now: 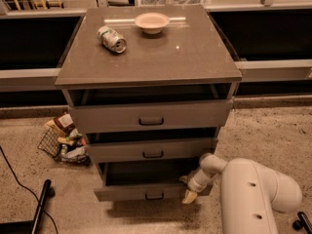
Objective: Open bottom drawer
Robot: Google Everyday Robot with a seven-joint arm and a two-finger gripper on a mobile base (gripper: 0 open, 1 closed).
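The bottom drawer [131, 192] is the lowest of three grey-brown drawers, with a small dark handle [154, 196] at its centre. It stands pulled out the farthest, with its dark inside showing above the front. My gripper [189, 191] is at the drawer's right end, at the end of the white arm [253, 191], touching the right corner of the front. The middle drawer [151, 150] and top drawer [151, 116] above it are each slightly pulled out.
The cabinet top [185, 57] holds a lying can [111, 38] and a pale bowl [152, 22]. A wire basket of snacks [66, 140] lies on the floor at the left. A black cable and stand [41, 204] are at the lower left.
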